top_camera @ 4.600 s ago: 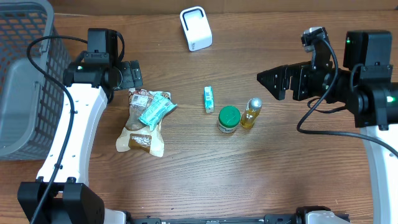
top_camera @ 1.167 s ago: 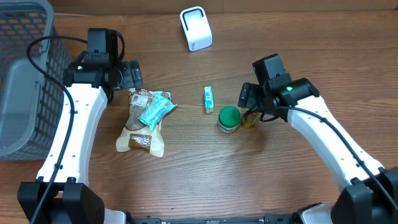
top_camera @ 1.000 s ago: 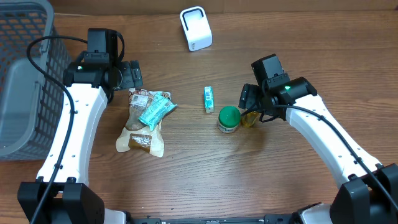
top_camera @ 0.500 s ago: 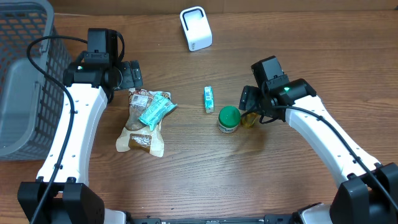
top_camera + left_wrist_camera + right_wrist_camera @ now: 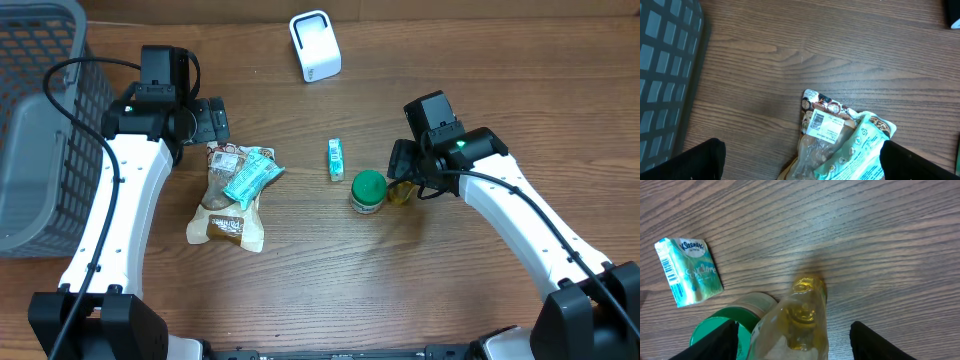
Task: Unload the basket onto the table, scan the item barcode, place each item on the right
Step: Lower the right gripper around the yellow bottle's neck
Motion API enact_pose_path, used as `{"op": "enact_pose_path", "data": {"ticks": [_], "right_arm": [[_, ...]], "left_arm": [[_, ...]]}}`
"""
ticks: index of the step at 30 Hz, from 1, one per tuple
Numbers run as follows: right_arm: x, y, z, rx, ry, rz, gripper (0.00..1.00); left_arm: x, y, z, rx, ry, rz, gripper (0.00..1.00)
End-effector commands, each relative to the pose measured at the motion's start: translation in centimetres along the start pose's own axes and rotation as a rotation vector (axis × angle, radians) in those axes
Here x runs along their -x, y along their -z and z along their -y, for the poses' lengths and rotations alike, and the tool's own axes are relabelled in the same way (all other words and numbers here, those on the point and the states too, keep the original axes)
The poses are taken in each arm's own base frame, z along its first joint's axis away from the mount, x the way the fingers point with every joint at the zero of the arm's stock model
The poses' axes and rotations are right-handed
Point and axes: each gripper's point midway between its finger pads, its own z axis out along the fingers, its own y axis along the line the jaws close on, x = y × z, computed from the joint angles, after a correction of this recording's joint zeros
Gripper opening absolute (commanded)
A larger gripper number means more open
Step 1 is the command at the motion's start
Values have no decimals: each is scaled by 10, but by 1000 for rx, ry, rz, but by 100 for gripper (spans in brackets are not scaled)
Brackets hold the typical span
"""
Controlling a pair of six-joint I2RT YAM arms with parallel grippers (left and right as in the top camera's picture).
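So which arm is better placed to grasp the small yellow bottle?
Right. The right gripper sits over the bottle, with a finger on each side. The left gripper is open but far away, near the snack bags.

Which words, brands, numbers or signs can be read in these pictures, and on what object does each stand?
"Kleenex": on the tissue pack; its barcode digits are too small to read.
A triangle sign: on the teal packet.
The white label on the brown bag: print too small to read.
The bottle: no text shows.
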Motion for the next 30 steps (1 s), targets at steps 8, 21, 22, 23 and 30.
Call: {"op": "enact_pose_path", "data": {"ticks": [8,21,22,23,30], "right_arm": [[-1,-2,0,-5,5,0,70],[2,-2,3,-25,8,18,66],[2,-2,3,-25,8,18,64],[2,-2,3,-26,9,17,63],[2,-2,3,-25,8,18,56]], "left_arm": [[5,4,-5,14,-4,20,100],[5,4,-5,15,-4,20,100],[5,4,-5,14,-4,20,100],[5,4,-5,14,-4,20,100],[5,4,-5,14,-4,20,100]]}}
